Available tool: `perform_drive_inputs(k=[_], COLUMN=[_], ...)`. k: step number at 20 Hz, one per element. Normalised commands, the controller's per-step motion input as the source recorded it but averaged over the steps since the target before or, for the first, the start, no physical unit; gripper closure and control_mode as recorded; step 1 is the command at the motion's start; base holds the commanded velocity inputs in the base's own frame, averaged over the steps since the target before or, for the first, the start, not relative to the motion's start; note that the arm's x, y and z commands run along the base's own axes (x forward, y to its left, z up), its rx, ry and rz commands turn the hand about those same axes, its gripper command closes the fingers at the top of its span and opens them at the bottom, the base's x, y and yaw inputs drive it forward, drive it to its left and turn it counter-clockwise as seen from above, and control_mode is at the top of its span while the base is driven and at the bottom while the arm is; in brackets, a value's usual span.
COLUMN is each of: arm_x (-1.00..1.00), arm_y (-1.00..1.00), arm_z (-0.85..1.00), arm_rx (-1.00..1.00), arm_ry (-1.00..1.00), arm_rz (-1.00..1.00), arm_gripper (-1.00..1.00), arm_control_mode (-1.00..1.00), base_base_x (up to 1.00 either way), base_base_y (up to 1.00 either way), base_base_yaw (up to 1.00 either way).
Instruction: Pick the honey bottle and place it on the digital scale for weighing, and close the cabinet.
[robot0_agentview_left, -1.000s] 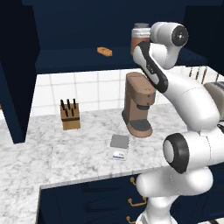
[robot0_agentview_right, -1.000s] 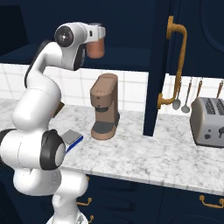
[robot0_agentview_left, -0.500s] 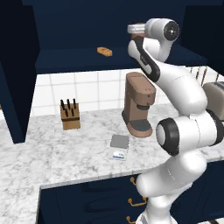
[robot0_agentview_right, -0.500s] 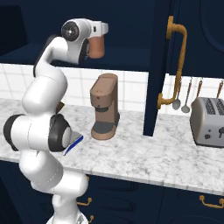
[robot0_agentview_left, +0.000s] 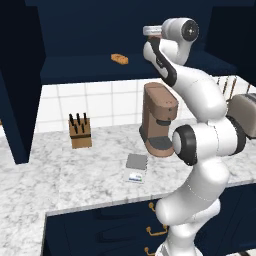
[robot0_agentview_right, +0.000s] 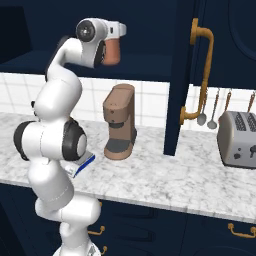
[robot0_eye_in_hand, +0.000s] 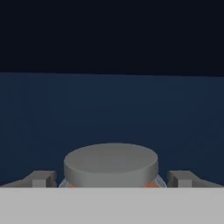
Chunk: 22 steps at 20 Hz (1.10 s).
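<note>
The pincer (robot0_eye_in_hand: 112, 177) stands wide, its two finger tips (robot0_eye_in_hand: 40, 178) spread to either side of the jar's (robot0_agentview_right: 112, 50) grey lid (robot0_eye_in_hand: 111, 162) and closed on the jar, so it is gripped; the jar is held between them, lifted clear of the dark cabinet shelf (robot0_agentview_left: 85, 67), up at the level of the hand. In the right base view the jar's reddish-brown body shows just beside the white wrist, partly hidden by it. Beyond the lid the hand view gives bare navy shelf running to a dark back wall, with open room ahead and to both sides. Well off along the same shelf in the left base view lies a small orange lump (robot0_agentview_left: 119, 59), apart from the jar. Straight below the pincer, on the marble counter (robot0_agentview_left: 75, 175), stands the brown coffee machine (robot0_agentview_left: 159, 119), its top close under the shelf's front edge. The scale (robot0_agentview_left: 135, 167) lies flat on the counter below and in front of the machine, just beside its base, with bare marble around it. A wooden knife block (robot0_agentview_left: 80, 131) stands against the tiles, farther off on the counter. In the right base view an open cabinet door (robot0_agentview_right: 181, 75) with a brass handle (robot0_agentview_right: 201, 75) hangs edge-on off to the side of the pincer, and beyond it are hanging utensils (robot0_agentview_right: 215, 107) and a toaster (robot0_agentview_right: 239, 139). In the left base view another open door (robot0_agentview_left: 17, 85) stands at the far side of the shelf.
</note>
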Motion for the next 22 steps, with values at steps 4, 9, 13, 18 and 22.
perform_drive_inputs(k=[4,9,13,18,22], arm_x=[0.23,0.01,-0.15,-0.48,-0.65], arm_y=[0.0,0.0,0.0,0.0,0.0], arm_z=[0.0,-0.07,-0.01,0.0,0.0], arm_rx=[0.0,0.0,0.0,0.04,0.09], arm_ry=[0.02,0.0,0.0,-0.06,-0.12], arm_rz=[0.01,0.01,0.02,0.0,0.0], arm_gripper=[-1.0,1.0,1.0,1.0,1.0], arm_control_mode=[-1.0,-1.0,-1.0,-1.0,-1.0], base_base_x=[0.0,0.0,0.0,0.0,0.0], base_base_y=[0.0,0.0,0.0,0.0,0.0], base_base_yaw=[0.0,0.0,0.0,0.0,0.0])
